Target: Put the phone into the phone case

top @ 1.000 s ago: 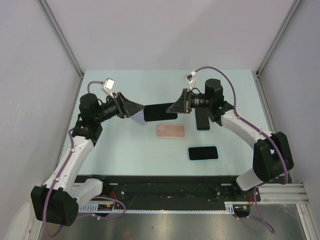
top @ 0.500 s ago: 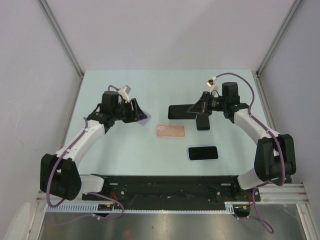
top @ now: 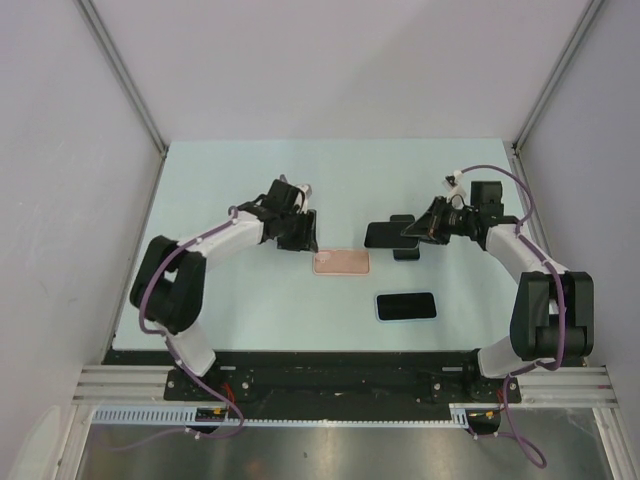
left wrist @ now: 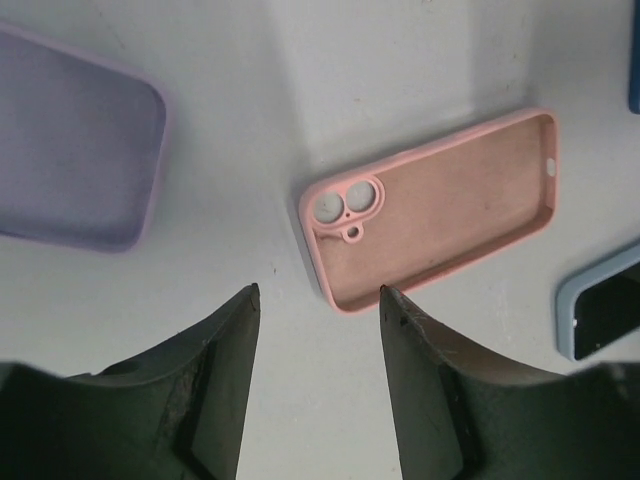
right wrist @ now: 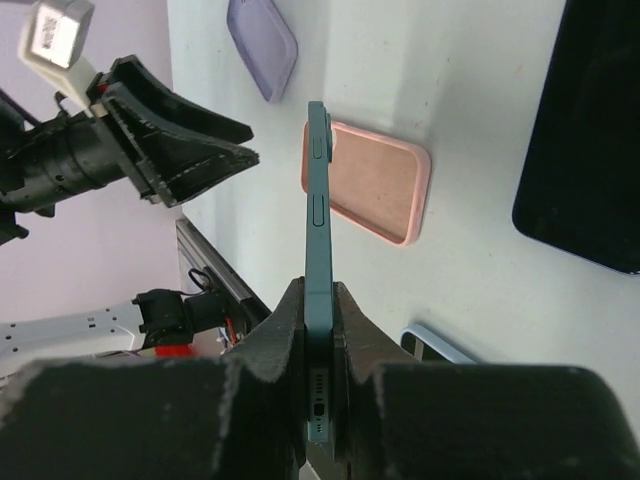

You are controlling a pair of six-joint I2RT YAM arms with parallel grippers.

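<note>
The pink phone case (top: 341,262) lies open side up mid-table; it also shows in the left wrist view (left wrist: 435,210) and the right wrist view (right wrist: 375,185). My right gripper (top: 415,232) is shut on the teal-edged phone (top: 385,233) and holds it above the table, right of and behind the case. In the right wrist view the phone (right wrist: 318,200) stands edge-on between the jaws of that gripper (right wrist: 318,290). My left gripper (top: 305,232) is open and empty just left of the case's camera end, and its wrist view (left wrist: 315,300) shows bare table between the fingers.
A purple case (left wrist: 70,150) lies left of the pink one, under my left gripper in the top view. A dark phone (top: 405,250) lies flat beneath my right gripper. A phone in a light blue case (top: 406,306) lies nearer the front.
My right gripper has carried the phone to the right, away from the left gripper. My left gripper has swung right, past the purple case, to the pink case's left end.
</note>
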